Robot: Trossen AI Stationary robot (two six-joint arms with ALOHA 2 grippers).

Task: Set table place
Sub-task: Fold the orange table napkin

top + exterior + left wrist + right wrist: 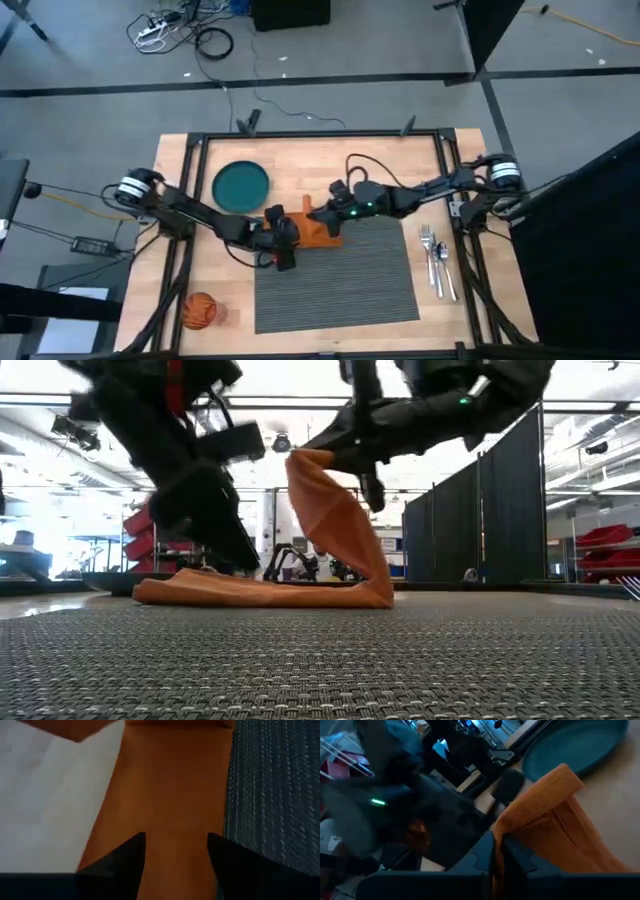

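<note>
The orange napkin (325, 233) lies partly on the far left corner of the dark grey placemat (340, 275) and partly on the table (215, 270). One end is raised. My right gripper (330, 460) is shut on that raised end. My left gripper (176, 840) is open, its fingers low over the flat part of the napkin (170, 795); whether they touch it I cannot tell. The teal plate (241, 187) rests on the table, far left of the placemat. Fork, knife and spoon (438, 262) lie right of the placemat. The orange cup (198, 311) stands near left. My right gripper pinches the napkin's raised end (506, 827) between its two shut fingers, which come at it level from the table's right. That end stands folded above the table (305, 460). From there the cloth slopes slackly down to the flat part (260, 592) on the placemat.
The black table frame (320, 135) runs along the far edge and both sides. Bare placemat (320, 660) stretches toward the near edge. Cables lie on the floor beyond the table.
</note>
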